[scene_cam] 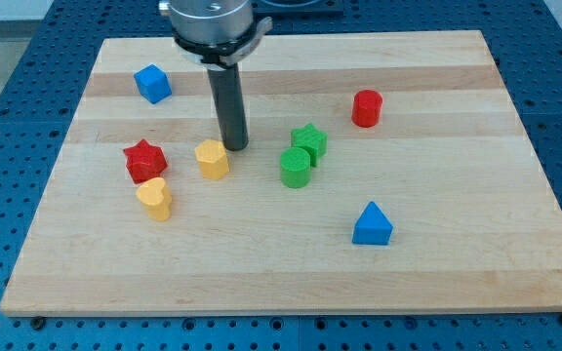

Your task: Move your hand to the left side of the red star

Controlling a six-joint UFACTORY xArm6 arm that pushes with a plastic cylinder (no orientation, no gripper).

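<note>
The red star (145, 160) lies on the wooden board (291, 253) at the view's left. My tip (234, 147) rests on the board to the right of the star, just up and right of a yellow pentagon-like block (212, 159) that lies between them. A yellow heart-like block (154, 198) sits just below the red star.
A blue cube (152, 84) lies at the upper left. A green star (308, 141) and a green cylinder (296, 167) sit together right of my tip. A red cylinder (366, 108) is at the upper right and a blue triangle (372, 224) at the lower right.
</note>
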